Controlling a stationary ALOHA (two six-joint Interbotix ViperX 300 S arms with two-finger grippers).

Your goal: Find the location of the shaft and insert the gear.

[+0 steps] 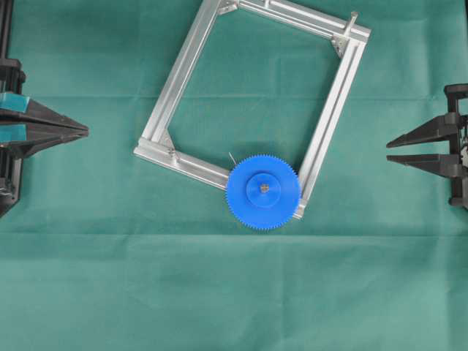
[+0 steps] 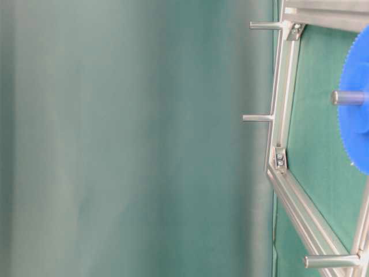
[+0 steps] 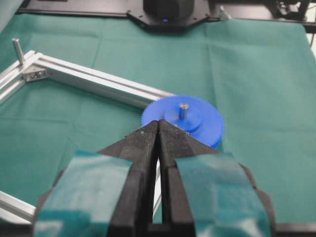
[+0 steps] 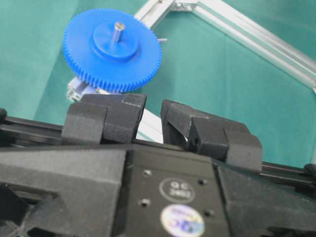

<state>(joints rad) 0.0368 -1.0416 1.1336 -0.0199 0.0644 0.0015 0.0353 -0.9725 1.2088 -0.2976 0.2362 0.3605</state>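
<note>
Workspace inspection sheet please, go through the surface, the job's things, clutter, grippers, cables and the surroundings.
Surface: green cloth, flat, faint fold lines.
Job's things: blue gear seated flat on the aluminium frame at its near corner; the shaft pokes up through the hub hole.
Clutter: nothing seen.
Grippers: left gripper shut, empty, parked at the left edge; right gripper slightly open, empty, parked at the right edge. Neither touches the gear.
Cables: a thin pale wire beside the gear on the frame.
Surroundings: other upright pegs on the frame; dark robot base beyond the cloth.
</note>
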